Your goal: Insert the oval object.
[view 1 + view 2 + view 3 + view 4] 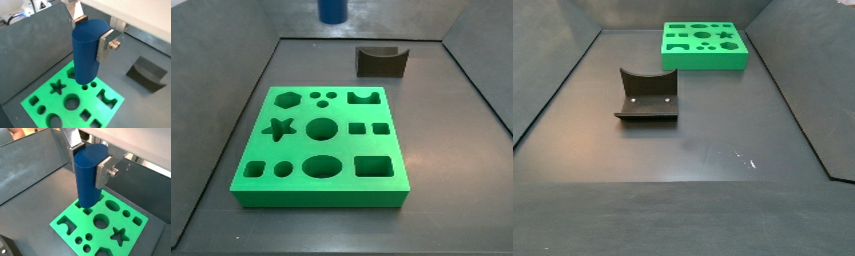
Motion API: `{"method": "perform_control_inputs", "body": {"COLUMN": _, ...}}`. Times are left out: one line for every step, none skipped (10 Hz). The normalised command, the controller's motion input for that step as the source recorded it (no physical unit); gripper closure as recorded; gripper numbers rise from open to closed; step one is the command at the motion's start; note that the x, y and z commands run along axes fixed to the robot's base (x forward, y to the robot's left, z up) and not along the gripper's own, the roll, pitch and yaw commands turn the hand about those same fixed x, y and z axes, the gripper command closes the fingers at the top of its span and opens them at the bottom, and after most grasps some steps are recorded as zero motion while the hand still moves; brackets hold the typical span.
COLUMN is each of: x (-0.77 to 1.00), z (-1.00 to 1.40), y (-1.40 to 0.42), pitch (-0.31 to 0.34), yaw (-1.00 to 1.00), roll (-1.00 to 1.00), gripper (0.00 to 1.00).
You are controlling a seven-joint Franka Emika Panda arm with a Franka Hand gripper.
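The oval object, a tall blue peg, hangs upright in my gripper. Both wrist views show it. The gripper is shut on the peg's upper part, with a silver finger plate pressed flat against each side. The peg is held high above the green block, which has several shaped holes. In a side view only the peg's lower end shows at the picture's upper edge, above and beyond the block's far side. The oval hole is open.
The dark fixture stands on the grey floor behind the block, and shows larger in a side view with the block beyond it. It also shows in a wrist view. Sloped grey walls enclose the floor.
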Motion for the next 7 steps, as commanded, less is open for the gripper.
{"method": "perform_control_inputs", "body": {"x": -0.09, "z": -0.72, "y": -0.61, "pitch": -0.164, "yaw": -0.68, "roll": 0.06, "gripper": 1.00}}
{"method": "perform_control_inputs", "body": {"x": -0.10, "z": -0.75, "y": -0.64, "pitch": -0.171, "yaw": -0.66, "roll": 0.07, "gripper": 1.00}}
{"method": "perform_control_inputs", "body": {"x": -0.11, "z": -0.78, "y": -0.64, "pitch": -0.179, "yaw": -0.67, "roll": 0.08, "gripper": 1.00}}
{"method": "perform_control_inputs", "body": {"x": -0.11, "z": -0.77, "y": -0.59, "pitch": -0.171, "yaw": -0.71, "roll": 0.07, "gripper": 1.00}}
{"method": "perform_control_inputs", "body": {"x": -0.10, "z": -0.76, "y": -0.55, "pitch": -0.164, "yaw": -0.74, "roll": 0.07, "gripper": 1.00}}
{"method": "perform_control_inputs", "body": {"x": -0.05, "z": -0.71, "y": -0.43, "pitch": -0.111, "yaw": -0.82, "roll": 0.06, "gripper": 1.00}}
{"method": "perform_control_inputs", "body": {"x": 0.00, "z": -0.59, "y": -0.37, "pitch": -0.019, "yaw": -0.87, "roll": 0.05, "gripper": 1.00}}
